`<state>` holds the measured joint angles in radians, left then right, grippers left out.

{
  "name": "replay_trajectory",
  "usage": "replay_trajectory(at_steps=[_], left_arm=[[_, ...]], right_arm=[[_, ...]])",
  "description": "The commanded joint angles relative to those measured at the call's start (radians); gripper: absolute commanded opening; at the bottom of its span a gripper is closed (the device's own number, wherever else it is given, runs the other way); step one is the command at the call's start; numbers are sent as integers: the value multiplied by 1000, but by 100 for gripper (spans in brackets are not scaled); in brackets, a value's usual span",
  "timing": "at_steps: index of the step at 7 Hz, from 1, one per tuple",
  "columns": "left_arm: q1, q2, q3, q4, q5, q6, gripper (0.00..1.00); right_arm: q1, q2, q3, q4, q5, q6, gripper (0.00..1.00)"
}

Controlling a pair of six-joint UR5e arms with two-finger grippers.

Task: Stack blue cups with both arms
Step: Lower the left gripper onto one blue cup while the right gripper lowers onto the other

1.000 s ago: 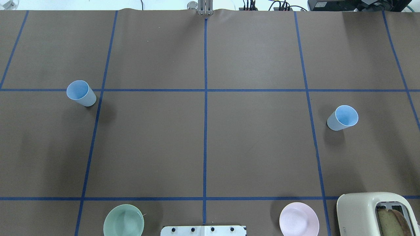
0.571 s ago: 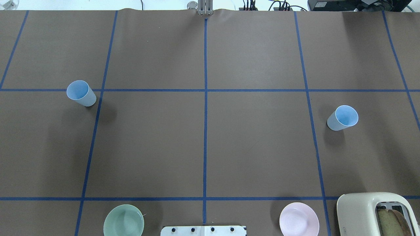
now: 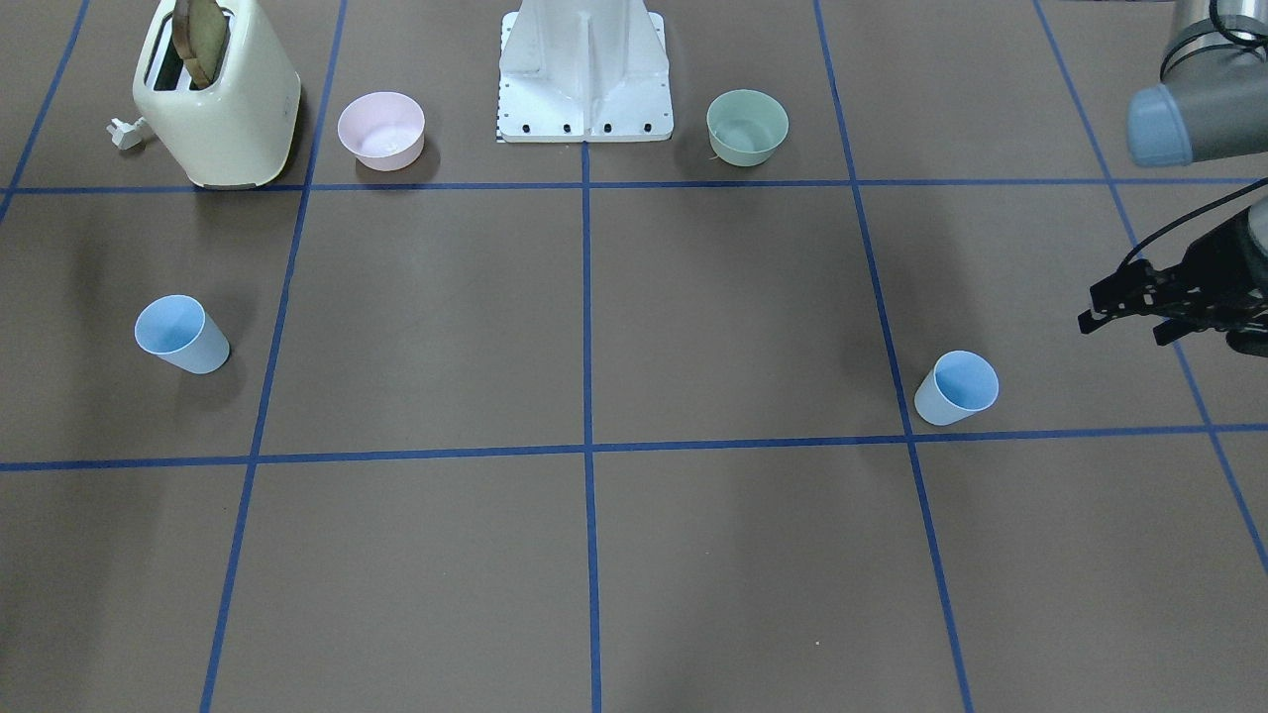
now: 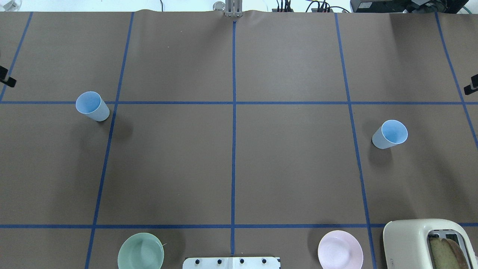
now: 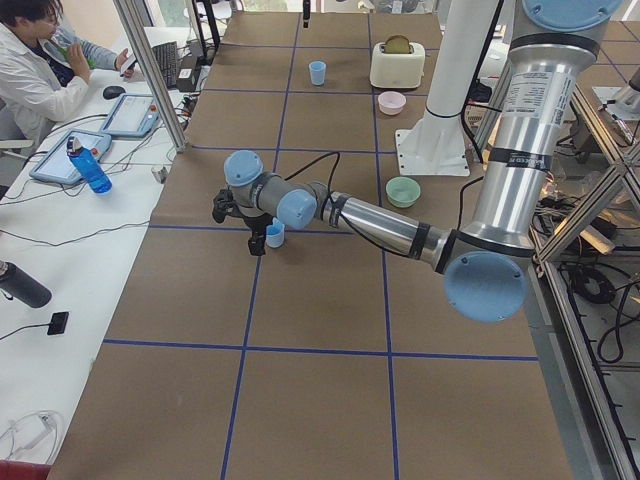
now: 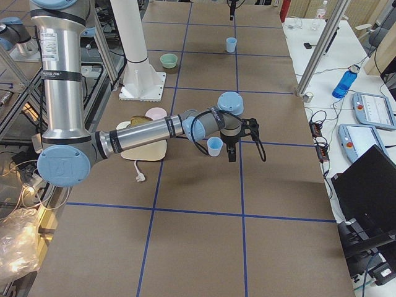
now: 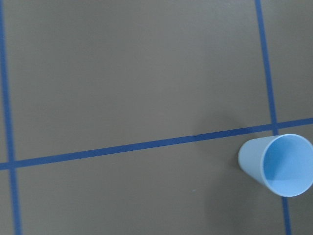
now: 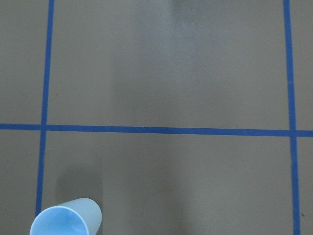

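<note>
You have the left blue cup (image 4: 92, 106) upright and mouth up on the table (image 4: 291, 168), right by a crossing of the blue tape lines (image 4: 233, 157), well out on the robot's left side. The right blue cup (image 4: 390, 134) stands upright too, far across on the other side and just outboard of a tape line, with the whole middle of the table between the two. Now the left pincer (image 3: 1090, 307): it hangs above the table outboard of its cup, near it but clear of it. Its black fingers look parted, with nothing between them. The left wrist view looks straight down and catches that cup at its lower right edge. The right pincer (image 4: 471, 86) shows only as a black sliver at the overhead view's edge, beyond its cup and not touching it. It grips nothing, and it stands wide open. The right wrist view has its cup down in the lower left corner. Back by the white base column (image 3: 584, 69) sit a green bowl (image 4: 140, 251) on the left side and a pink bowl (image 4: 340, 249) on the right. Beside the pink one is a cream toaster (image 4: 407, 243) with a slice of bread (image 4: 444, 254) in a slot.
</note>
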<state>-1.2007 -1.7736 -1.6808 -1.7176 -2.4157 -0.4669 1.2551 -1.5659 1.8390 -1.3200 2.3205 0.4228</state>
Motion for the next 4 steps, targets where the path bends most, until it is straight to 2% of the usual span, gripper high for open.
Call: replay_trajectory(at_steps=[1,3,4], left_arm=[[53,-48,25,0,10,-35,97],[87,-87,62,-5,32,-74,95],[117,-87,64,-20,85,-85,95]], right_arm=[[-123,13,-7,93,-72,2,100],[-143,26,-27,90,-72,5,100],[-152,14,-33,88,-66,5,100]])
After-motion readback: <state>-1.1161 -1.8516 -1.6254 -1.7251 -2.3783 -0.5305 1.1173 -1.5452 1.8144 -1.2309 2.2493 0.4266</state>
